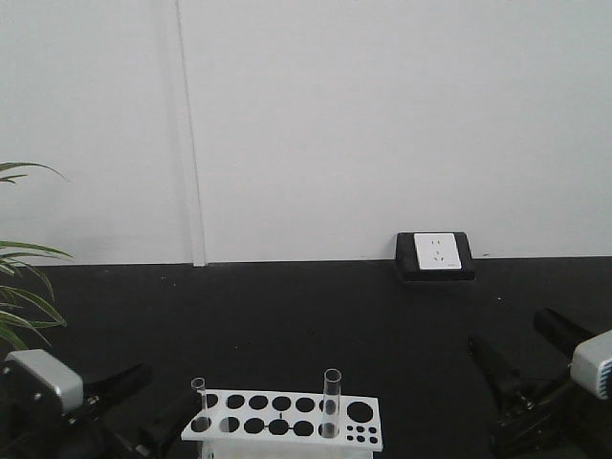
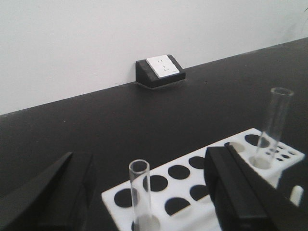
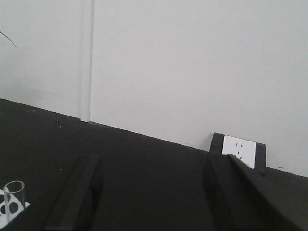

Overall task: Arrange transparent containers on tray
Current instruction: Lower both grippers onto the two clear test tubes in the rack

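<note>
Two transparent containers stand upright in a white holed rack [image 1: 287, 426] at the front centre: one at the rack's left end [image 1: 199, 402], one right of middle [image 1: 332, 402]. My left gripper [image 1: 172, 384] is open beside the left end. In the left wrist view its fingers [image 2: 236, 187] stand on either side of the left tube [image 2: 141, 192] without touching it, and the other tube [image 2: 274, 125] rises at the right. My right gripper [image 1: 507, 330] is open over bare black table, with nothing between its fingers [image 3: 77, 192]. One tube's rim [image 3: 12, 192] shows at its far left. A corner of the white rack shows there too.
A black box with a white power socket [image 1: 435, 254] sits against the wall at the back right. Plant leaves [image 1: 19, 287] reach in from the left edge. The table top [image 1: 306, 325] is black and ends at the white wall.
</note>
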Available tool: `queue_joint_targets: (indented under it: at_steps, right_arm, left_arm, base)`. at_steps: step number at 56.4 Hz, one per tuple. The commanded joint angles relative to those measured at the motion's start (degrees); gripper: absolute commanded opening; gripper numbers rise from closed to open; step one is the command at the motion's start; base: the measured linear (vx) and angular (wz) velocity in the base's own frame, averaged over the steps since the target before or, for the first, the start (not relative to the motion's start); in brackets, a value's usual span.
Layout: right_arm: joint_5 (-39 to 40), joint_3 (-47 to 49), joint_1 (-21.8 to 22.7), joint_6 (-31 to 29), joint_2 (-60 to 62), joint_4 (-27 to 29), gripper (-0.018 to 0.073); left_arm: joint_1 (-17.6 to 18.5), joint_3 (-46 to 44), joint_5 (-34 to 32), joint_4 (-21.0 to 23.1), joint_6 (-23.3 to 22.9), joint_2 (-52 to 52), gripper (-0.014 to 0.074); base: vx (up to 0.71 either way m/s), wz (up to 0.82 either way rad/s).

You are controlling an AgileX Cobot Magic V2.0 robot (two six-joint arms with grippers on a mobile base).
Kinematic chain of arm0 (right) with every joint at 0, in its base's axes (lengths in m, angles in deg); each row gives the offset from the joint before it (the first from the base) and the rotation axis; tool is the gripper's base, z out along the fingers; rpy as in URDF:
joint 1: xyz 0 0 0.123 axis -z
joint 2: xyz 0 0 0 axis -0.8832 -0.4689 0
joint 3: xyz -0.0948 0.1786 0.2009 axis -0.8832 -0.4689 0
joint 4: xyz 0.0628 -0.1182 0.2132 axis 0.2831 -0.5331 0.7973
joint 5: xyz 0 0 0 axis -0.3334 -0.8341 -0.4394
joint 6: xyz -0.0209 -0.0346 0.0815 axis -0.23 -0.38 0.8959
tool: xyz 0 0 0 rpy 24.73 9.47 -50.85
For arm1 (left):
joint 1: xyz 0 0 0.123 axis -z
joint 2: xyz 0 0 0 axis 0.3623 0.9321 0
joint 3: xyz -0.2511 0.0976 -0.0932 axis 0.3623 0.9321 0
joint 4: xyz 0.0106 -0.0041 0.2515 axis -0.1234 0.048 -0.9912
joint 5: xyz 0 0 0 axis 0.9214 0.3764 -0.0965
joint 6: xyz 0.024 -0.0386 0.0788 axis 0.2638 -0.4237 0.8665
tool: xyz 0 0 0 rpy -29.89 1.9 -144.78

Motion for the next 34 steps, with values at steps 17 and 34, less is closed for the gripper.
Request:
queue_joint_targets:
  at_steps: [17, 34]
  right_arm:
    - [7.1, 1.6, 0.0, -0.5, 0.5, -0.2, 0.0498]
    - [7.2, 1.6, 0.0, -0.5, 0.5, -0.2, 0.0498]
  left_arm:
    - [1.3, -11.6, -5.5, -0.9, -2.6, 11.0, 0.0575]
    - [1.3, -12.6, -9.2, -0.6, -2.3, 14.4, 0.0465]
  base:
    - [0.00, 0.00]
    - [0.00, 0.00]
